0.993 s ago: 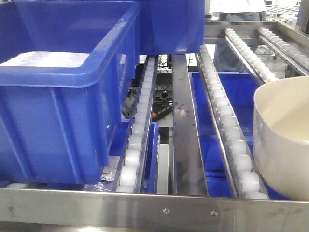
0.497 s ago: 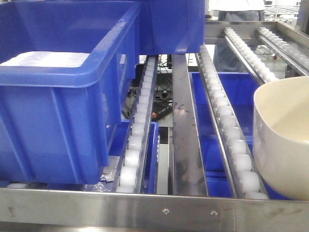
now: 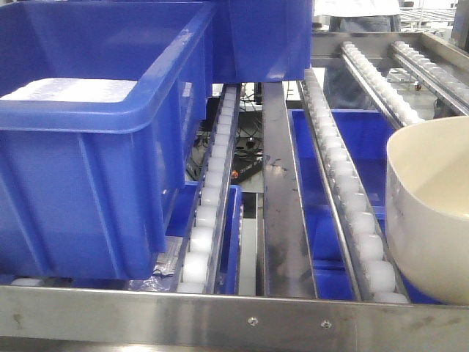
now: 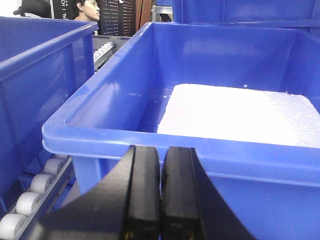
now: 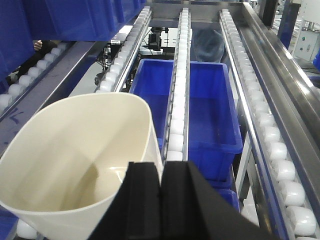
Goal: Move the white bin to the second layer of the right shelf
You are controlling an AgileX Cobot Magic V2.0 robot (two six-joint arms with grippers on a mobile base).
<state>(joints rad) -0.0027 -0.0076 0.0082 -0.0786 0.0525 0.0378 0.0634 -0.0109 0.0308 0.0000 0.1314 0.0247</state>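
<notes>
1. The white bin (image 3: pixel 429 213) is sitting at about 3 o'clock in the front view, cut off by the right edge, with its wall hanging just over the nearest roller track (image 3: pixel 344 191) of the right shelf second layer (image 3: pixel 282 220).
2. In the right wrist view the white bin (image 5: pixel 75 155) is filling the 8 o'clock area, its mouth tilting toward the camera and its rim meeting the right gripper (image 5: pixel 160 200) at 6 o'clock.
3. The right gripper's two black fingers are lying pressed together with only a thin seam between them; the bin's rim is running in right beside them, but I cannot tell whether any wall is pinched in between.
4. Below the roller tracks, at 12 to 1 o'clock in that view, an open blue crate (image 5: pixel 212 115) is resting on the lower level.
5. The left gripper (image 4: pixel 160 200) is showing at 6 o'clock in the left wrist view, its fingers closed flat against each other and gripping nothing.
6. Just beyond it a large blue crate (image 4: pixel 200 150) is standing with a white foam slab (image 4: pixel 240 115) lying inside.
7. In the front view that large blue crate (image 3: pixel 95 147) is occupying 9 o'clock, and the steel front rail (image 3: pixel 220 319) with screws is running along 6 o'clock.
8. A person (image 4: pixel 87 10) is appearing at 11 o'clock in the left wrist view.
</notes>
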